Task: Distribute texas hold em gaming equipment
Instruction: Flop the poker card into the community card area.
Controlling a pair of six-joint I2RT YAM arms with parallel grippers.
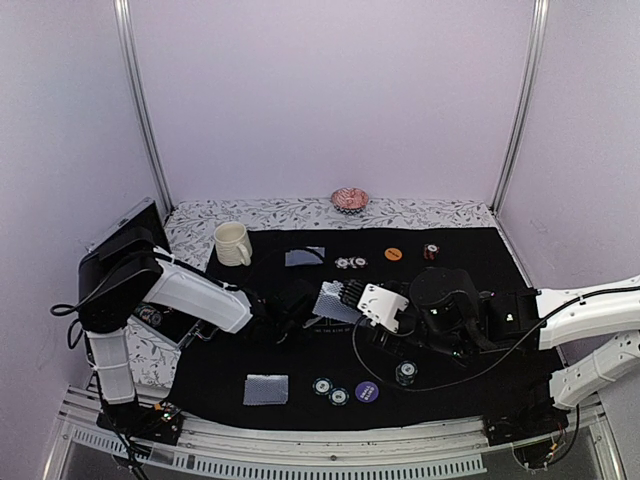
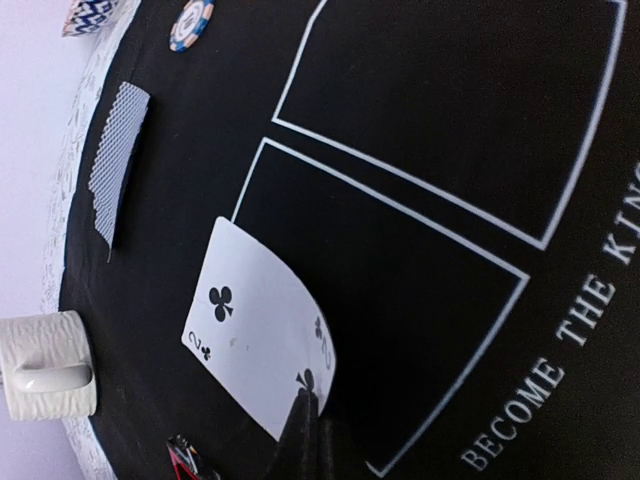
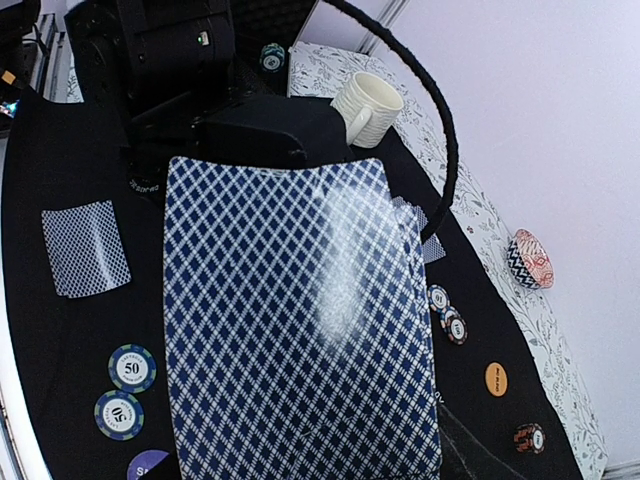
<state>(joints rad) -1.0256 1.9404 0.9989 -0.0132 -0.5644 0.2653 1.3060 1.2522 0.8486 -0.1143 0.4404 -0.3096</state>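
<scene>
Playing-card deck [image 3: 300,320], glossy blue lattice, held by right gripper [image 1: 348,294]; left gripper [image 2: 305,440] pinches a curved 2 of clubs [image 2: 260,340].

Overhead I get soft, even, lilac-tinted light on the walls [image 1: 330,100], while the black mat [image 1: 300,365] swallows shadows and small things look grainy. My right wrist feed shows a pale glare streak down the blue-diamond card [image 3: 250,380], and the mat's edge bows near the frame border. On the left wrist feed the two of clubs [image 2: 250,340] reads crisp; the left end effector [image 2: 306,420] below it is a dark blur.
</scene>
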